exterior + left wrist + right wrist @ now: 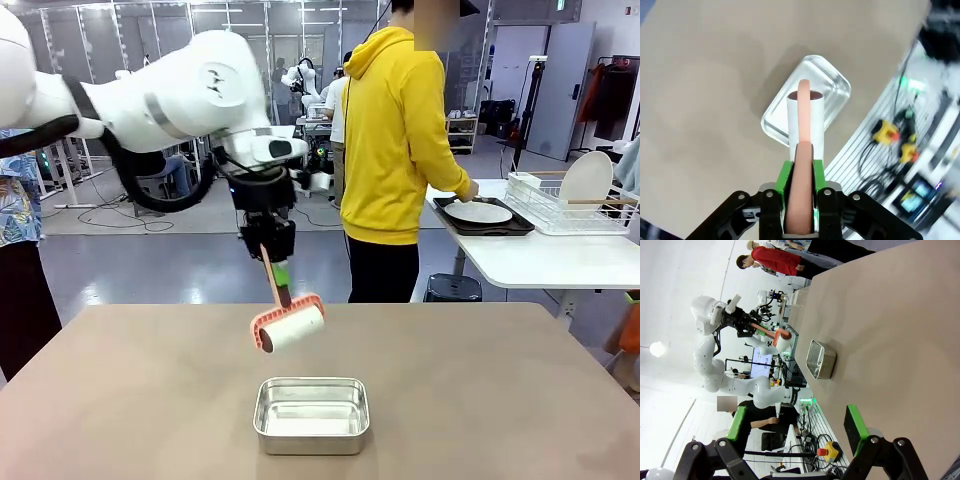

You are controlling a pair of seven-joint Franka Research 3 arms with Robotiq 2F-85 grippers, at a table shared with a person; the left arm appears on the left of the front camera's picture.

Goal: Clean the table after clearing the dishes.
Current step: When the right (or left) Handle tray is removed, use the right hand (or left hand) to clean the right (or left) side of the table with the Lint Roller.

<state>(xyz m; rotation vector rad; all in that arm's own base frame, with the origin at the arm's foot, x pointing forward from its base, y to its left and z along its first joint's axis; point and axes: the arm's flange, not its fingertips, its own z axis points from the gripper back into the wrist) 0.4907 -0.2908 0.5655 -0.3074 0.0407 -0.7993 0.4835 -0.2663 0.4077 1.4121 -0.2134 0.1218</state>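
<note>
Quick rundown for you: your left gripper (274, 262) is clamped tight on the salmon-pink handle of a lint roller (290, 328). The white roll end hangs below the claw, tilted, up in the air and not touching the table (520, 400). From the left wrist cam the roll lines up right over the steel pan (311, 414), which sits on the brown top nearer your side, just in front of the roller. That pan is the one thing lying on the table, so it's what you'd bump into on that patch.

Your right gripper (796, 424) is wide open, nothing between the green pads, hovering off the table's near edge and looking along the top at the pan and the other arm.

The dishes are off the big table. A person in a yellow hoodie (395, 130) stands at the far side, turned to the smaller white table (530, 262) on the right, with a hand (466, 190) at a white plate (478, 212) lying on a dark tray (520, 228). Just beside that is a white dish rack (545, 208) with a second plate (585, 180) standing upright in it.

Count: one roller, one pan, two plates, one tray, one rack. I can't spot any cutlery at this size
</note>
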